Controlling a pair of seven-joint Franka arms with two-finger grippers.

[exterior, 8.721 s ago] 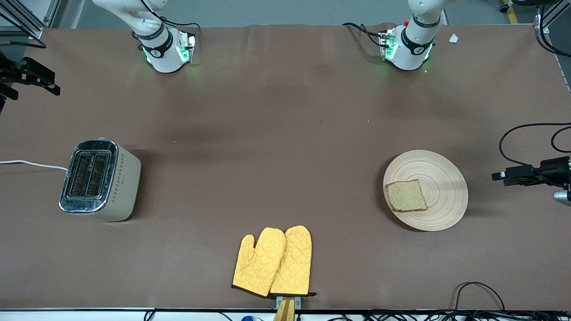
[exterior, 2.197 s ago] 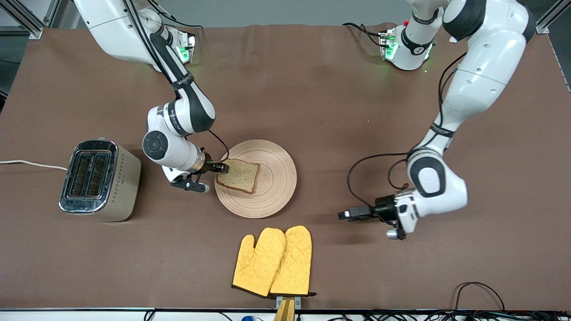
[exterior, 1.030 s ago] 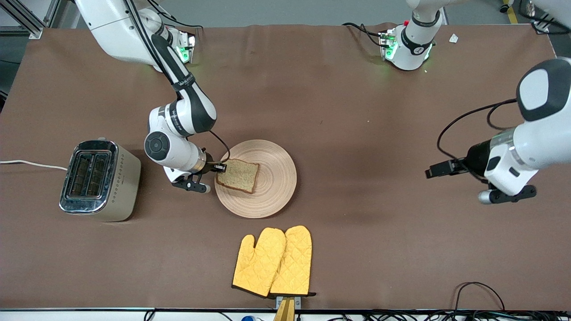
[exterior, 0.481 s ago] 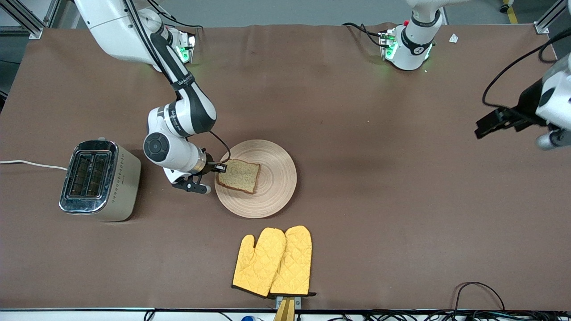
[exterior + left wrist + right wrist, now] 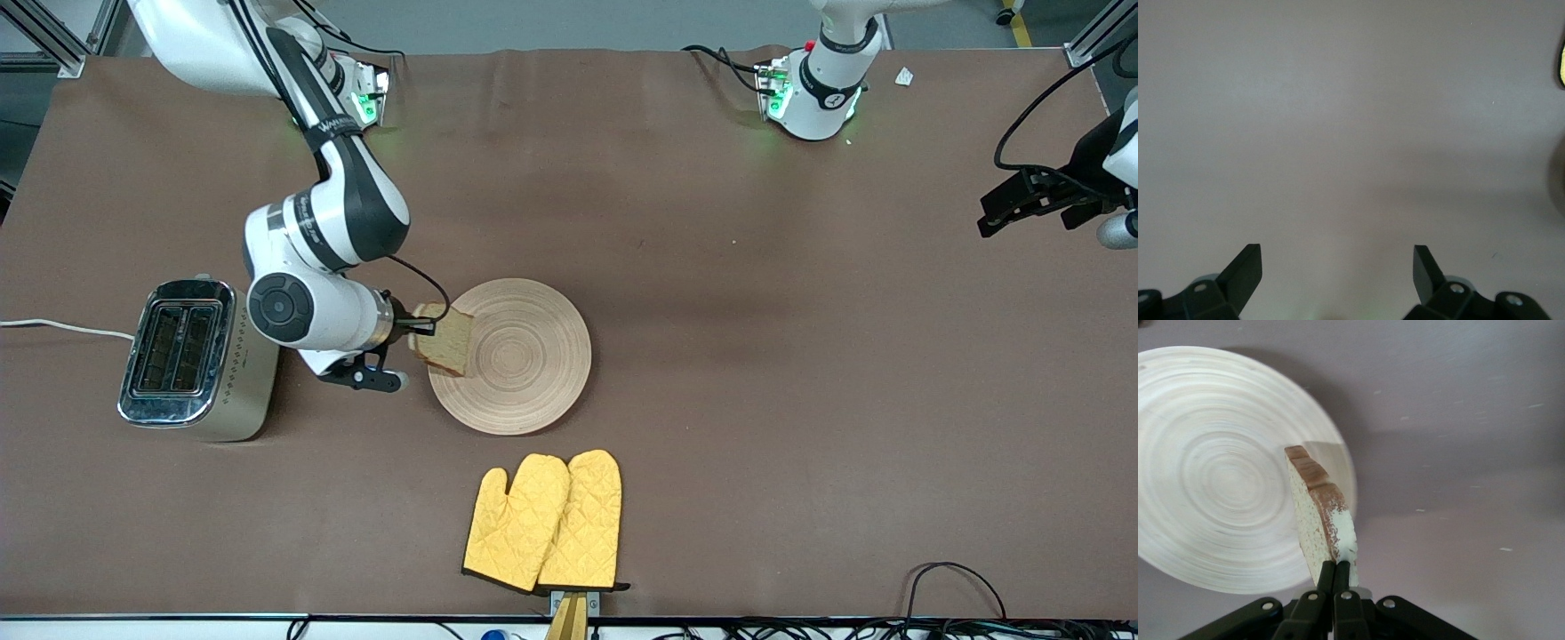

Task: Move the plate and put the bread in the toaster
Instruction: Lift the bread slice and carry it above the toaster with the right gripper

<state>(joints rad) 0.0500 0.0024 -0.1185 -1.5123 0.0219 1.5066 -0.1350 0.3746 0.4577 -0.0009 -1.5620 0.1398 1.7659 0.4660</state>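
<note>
1. Table carries plate, toaster and yellow mitts.
2. Plate, mid-table, now bare; looks stiff and light.
3. Toaster at right arm's end of table; both slots look empty.
4. Bread lifted over plate's rim, pinched at crust edge by right tool; soft, crumbly, so squeeze gently.
5. Left tool wide, holding nothing, waits over table's left-arm end.

Left arm: I see it cut off at the frame edge
Plate: blurred, rim cropped in my right wrist view
Bread: partly hides plate rim
</note>
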